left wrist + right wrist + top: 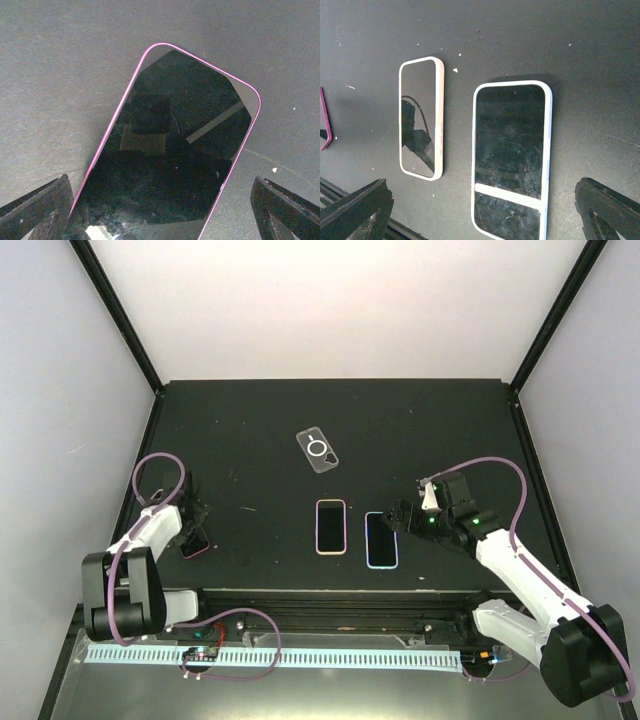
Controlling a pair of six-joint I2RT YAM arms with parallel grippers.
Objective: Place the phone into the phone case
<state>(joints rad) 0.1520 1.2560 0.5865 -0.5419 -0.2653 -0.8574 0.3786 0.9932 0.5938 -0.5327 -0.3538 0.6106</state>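
Left gripper [161,214] jaws spread astride phone [170,140]; right gripper [482,214] jaws spread too. Phone likely rigid, slick, fragile: pinch long edges.

A black table [260,430] stands between pale walls [330,300], with black posts [115,310] rising from its far corners. The light is soft and even.

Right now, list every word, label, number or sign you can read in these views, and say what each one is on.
Words or numbers that can be read: none.
Clear case: a white ring mark, no lettering.
Magenta-edged phone, cream-edged phone, white-edged phone: screens dark, no text.
Pale strip at the near edge: tick marks only; any figures too small to read.
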